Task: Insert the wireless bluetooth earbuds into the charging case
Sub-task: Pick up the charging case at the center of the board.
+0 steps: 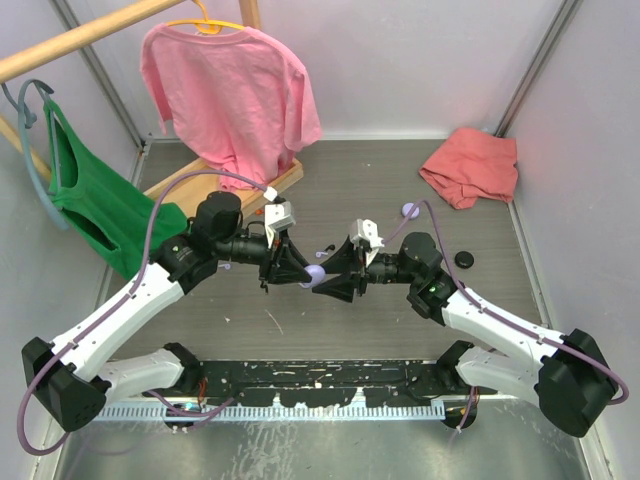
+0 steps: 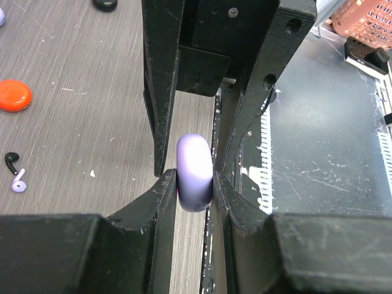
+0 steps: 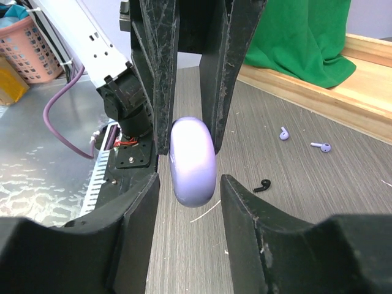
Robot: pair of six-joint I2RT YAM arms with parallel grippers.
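A lilac round charging case hangs above the table's middle. My left gripper is shut on it, its jaws pressed on both flat faces in the left wrist view. My right gripper faces it, open. In the right wrist view its jaws stand on either side of the case with gaps. Three lilac earbuds and two black earbuds lie on the table. The left wrist view shows a black earbud and a lilac earbud.
An orange-red round case and a black round case lie on the table, with a small lilac round piece behind. A pink shirt, a green cloth and a red cloth are at the back.
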